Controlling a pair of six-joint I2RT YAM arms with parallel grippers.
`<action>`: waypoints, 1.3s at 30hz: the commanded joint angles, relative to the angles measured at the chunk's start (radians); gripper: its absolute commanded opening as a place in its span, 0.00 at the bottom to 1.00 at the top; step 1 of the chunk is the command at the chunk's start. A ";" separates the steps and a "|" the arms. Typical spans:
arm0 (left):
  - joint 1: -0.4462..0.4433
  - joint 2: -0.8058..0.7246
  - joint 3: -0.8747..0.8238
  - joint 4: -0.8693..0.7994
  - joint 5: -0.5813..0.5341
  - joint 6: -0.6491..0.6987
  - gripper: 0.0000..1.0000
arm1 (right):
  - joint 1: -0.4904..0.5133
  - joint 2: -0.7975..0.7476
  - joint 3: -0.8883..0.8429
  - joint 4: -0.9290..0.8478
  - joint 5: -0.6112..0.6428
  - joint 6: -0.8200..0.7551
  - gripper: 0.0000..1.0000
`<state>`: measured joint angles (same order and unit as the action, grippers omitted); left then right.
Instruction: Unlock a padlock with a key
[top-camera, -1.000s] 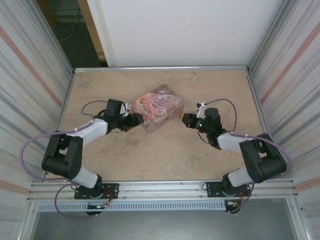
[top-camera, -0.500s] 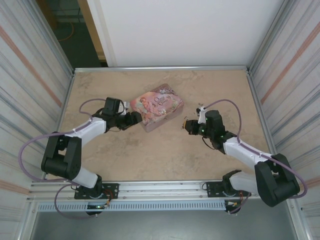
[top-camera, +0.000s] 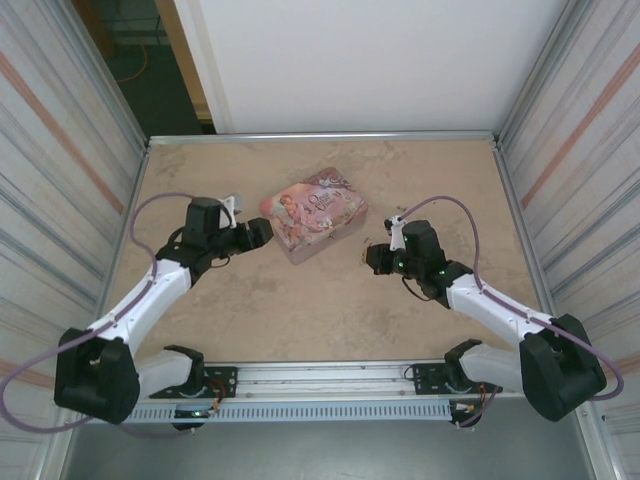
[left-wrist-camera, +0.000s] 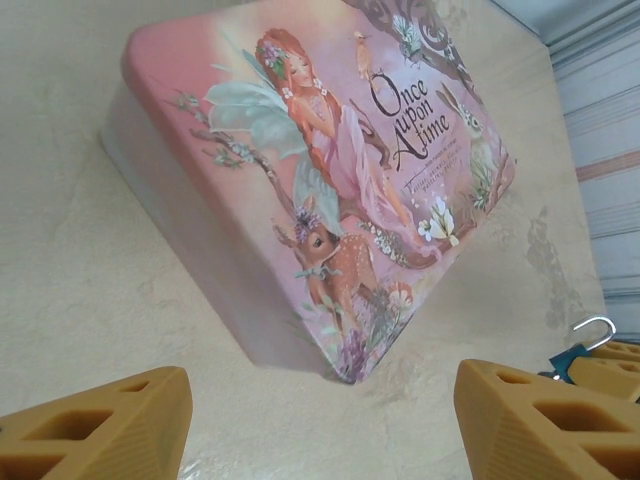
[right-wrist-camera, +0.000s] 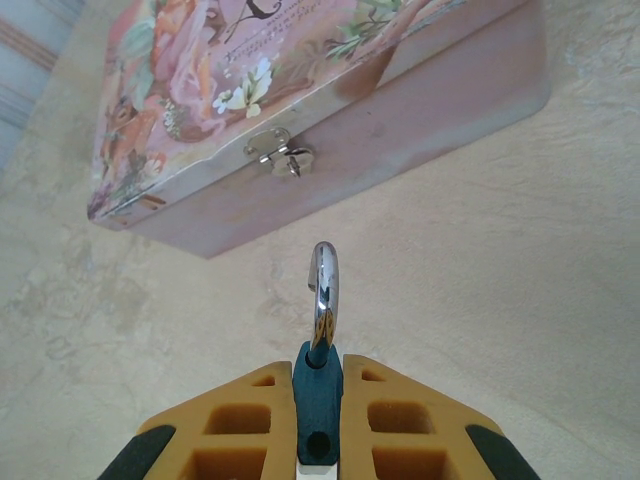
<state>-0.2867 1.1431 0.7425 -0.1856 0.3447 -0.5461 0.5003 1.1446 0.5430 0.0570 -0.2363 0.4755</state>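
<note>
The padlock (right-wrist-camera: 319, 390) is gripped in the right claw (right-wrist-camera: 319, 372). Its teal body is pinched upright between the two yellow fingers (right-wrist-camera: 395, 410), which are closed flat against its sides. The silver shackle (right-wrist-camera: 323, 285) projects forward past the fingertips and is seen edge-on, so whether it is locked cannot be told. Straight ahead of this claw, and apart from the shackle tip, the small metal latch (right-wrist-camera: 283, 158) on the front wall of the pink tin (right-wrist-camera: 400, 90) is faced. The tin is rested flat on the desk (right-wrist-camera: 520, 260).

From above, the right claw (top-camera: 372, 258) is seen low over the desk (top-camera: 330, 310), with the tin (top-camera: 315, 213) ahead of it and slightly to its left.

The left claw (left-wrist-camera: 322, 385) is spread wide, and nothing is held between its fingers (left-wrist-camera: 110, 420). The tin's pictured lid (left-wrist-camera: 320, 170) is seen just ahead of it, with a corner pointed toward the gap. Off to this claw's right, the padlock's shackle (left-wrist-camera: 592, 328) and a sliver of blue body are seen at the other claw's fingers (left-wrist-camera: 612, 372). In the overhead view, the left claw (top-camera: 262, 232) is placed just beside the tin's near-left edge.
</note>
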 joint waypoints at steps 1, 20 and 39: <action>0.009 -0.086 -0.027 -0.065 -0.077 0.068 0.71 | 0.015 -0.022 0.038 -0.038 0.030 -0.033 0.00; 0.050 -0.475 0.037 -0.290 -0.168 0.281 0.99 | 0.050 0.002 0.042 -0.005 0.069 -0.032 0.00; 0.050 -0.759 -0.240 -0.113 -0.167 0.668 0.99 | 0.050 -0.031 0.078 -0.132 0.077 -0.050 0.00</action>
<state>-0.2413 0.4179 0.5377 -0.3660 0.1814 0.0513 0.5442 1.1351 0.5785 -0.0399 -0.1749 0.4545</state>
